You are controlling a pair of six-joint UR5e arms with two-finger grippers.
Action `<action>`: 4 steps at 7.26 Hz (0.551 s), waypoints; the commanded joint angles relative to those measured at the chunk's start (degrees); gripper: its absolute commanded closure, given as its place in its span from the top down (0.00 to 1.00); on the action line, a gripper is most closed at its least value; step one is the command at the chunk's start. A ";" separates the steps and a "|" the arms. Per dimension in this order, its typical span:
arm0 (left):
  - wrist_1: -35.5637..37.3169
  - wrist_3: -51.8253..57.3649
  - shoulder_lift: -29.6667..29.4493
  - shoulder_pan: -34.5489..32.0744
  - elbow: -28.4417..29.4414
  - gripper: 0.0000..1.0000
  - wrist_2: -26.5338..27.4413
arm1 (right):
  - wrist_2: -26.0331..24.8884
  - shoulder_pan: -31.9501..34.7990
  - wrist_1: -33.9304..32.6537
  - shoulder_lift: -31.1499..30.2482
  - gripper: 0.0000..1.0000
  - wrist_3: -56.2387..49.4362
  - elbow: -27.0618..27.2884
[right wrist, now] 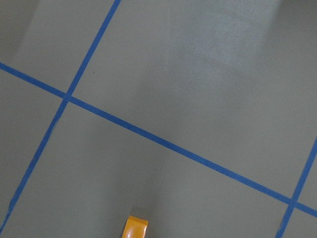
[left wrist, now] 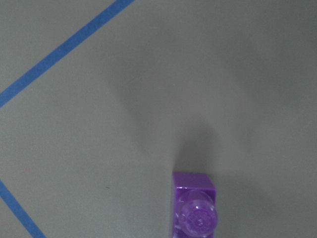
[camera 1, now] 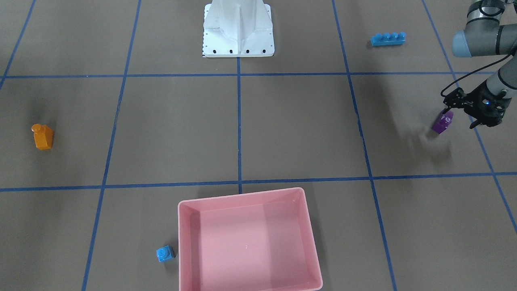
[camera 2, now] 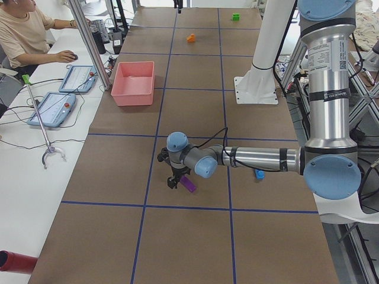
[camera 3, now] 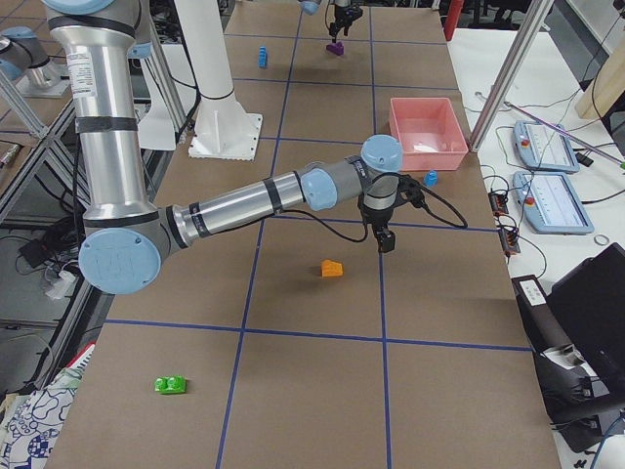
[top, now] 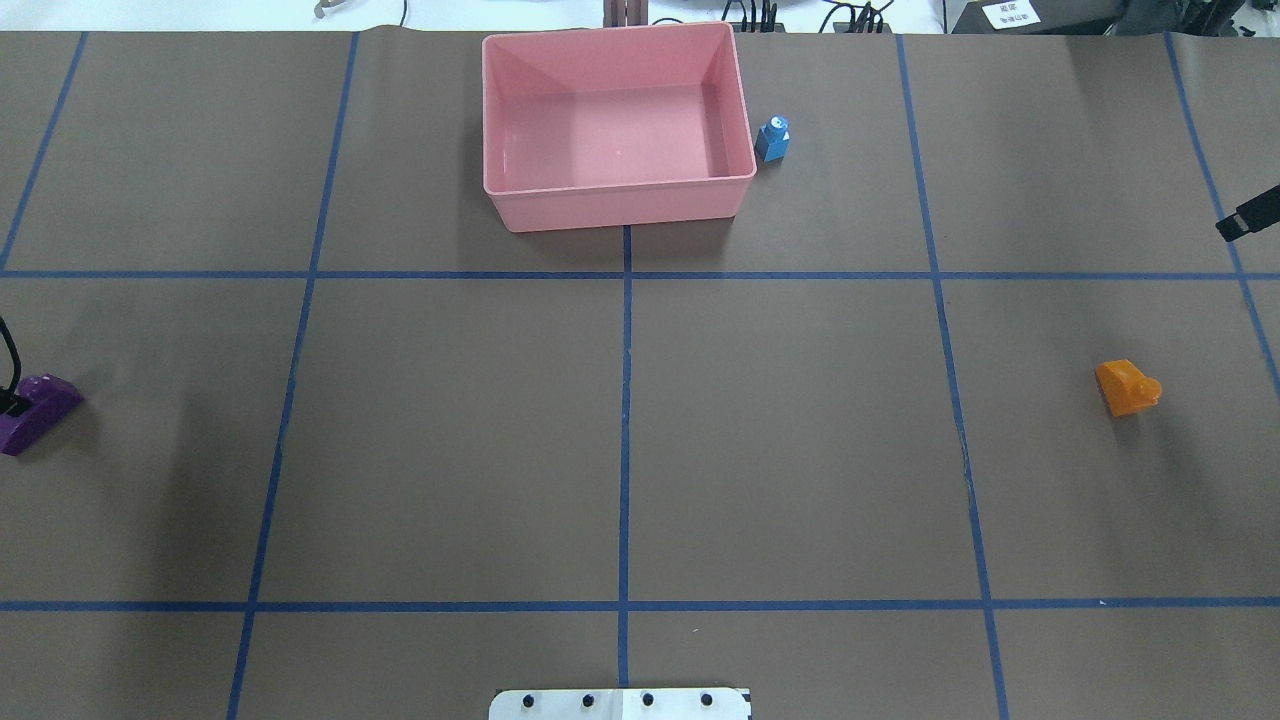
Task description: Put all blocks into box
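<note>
My left gripper is wide open above the purple brick at the table's left end, low over the table. The brick also shows in the left wrist view. My right gripper is wide open; it hangs above and beyond the orange brick. The pink box is empty. The tiny blue cube stands just beside the box. The long blue brick lies near the robot. The green brick lies at the far right end.
The white robot base stands at the table's near middle edge. Blue tape lines divide the brown table. An operator and tablets are at a side bench beyond the box.
</note>
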 commanded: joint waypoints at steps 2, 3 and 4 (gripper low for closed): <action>-0.82 -0.16 -0.69 2.05 0.99 0.91 -0.14 | -0.01 0.00 0.04 -0.10 1.00 0.00 -0.03; -0.74 -0.16 -0.69 2.40 0.99 0.81 -0.06 | -0.01 0.00 0.04 -0.19 1.00 0.00 -0.03; -0.74 -0.25 -0.69 2.40 0.99 0.60 -0.05 | -0.01 0.00 0.04 -0.27 1.00 0.00 -0.03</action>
